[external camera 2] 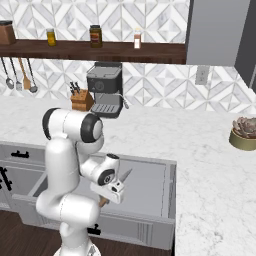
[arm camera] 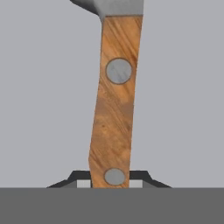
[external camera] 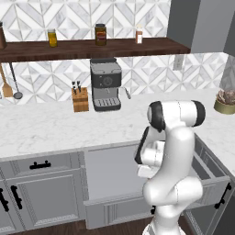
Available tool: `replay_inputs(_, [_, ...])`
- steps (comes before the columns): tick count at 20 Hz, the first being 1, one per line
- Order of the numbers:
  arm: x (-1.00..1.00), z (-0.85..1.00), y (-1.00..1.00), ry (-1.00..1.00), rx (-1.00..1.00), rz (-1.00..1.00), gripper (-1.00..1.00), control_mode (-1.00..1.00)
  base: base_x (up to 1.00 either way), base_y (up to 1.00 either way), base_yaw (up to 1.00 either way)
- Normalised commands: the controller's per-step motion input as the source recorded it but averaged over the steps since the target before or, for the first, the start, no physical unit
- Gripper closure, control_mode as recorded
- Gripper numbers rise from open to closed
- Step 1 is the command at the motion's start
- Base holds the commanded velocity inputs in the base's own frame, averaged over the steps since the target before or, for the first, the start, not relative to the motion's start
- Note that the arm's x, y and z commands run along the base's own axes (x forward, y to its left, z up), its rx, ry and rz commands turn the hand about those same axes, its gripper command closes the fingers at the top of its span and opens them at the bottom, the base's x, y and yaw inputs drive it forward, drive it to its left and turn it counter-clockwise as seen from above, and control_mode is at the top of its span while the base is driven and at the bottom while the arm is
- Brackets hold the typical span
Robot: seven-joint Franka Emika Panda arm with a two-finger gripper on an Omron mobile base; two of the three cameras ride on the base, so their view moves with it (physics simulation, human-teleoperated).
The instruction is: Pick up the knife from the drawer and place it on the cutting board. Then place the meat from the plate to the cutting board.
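White marble counter (external camera: 50, 126) runs across the back, with a coffee machine (external camera: 106, 85) and a knife block (external camera: 81, 99) near the wall. Cutting board, plate and meat aren't visible from here.

Drawer (external camera 2: 150, 187) is pulled out below the counter edge, grey floor bare where it shows. The arm is folded low over it, hand above the drawer floor.

Knife (arm camera: 114, 105) sits in the gripper (external camera 2: 111, 192); wooden handle runs up the hand view with two rivets, blade starts at the top edge. In the right base view the grey blade pokes up and out past the hand, brown handle end below it.

Gripper is closed narrow on the handle's lower end, near the bottom rivet, fingertips (arm camera: 78, 177) just showing either side.

Step in hand, my read: lift the knife out of the drawer. Go straight up first so the blade clears the drawer front and counter lip. The grip sits far back on the handle, so move slowly to avoid the knife pivoting. Then swing toward the board.
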Motion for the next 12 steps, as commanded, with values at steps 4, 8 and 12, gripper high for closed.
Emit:
replay_inputs(4, [-0.64,0.27,0.0,0.0,0.0,-0.09,1.0,-1.0,0.0,0.0,0.0])
replay_inputs(8, [-0.15,0.89,0.02,0.0,0.0,-0.14,1.0,-1.0,0.0,0.0,0.0])
replay_inputs(12, [-0.07,1.0,0.02,0.0,0.0,-0.18,1.0,-1.0,0.0,0.0,0.0])
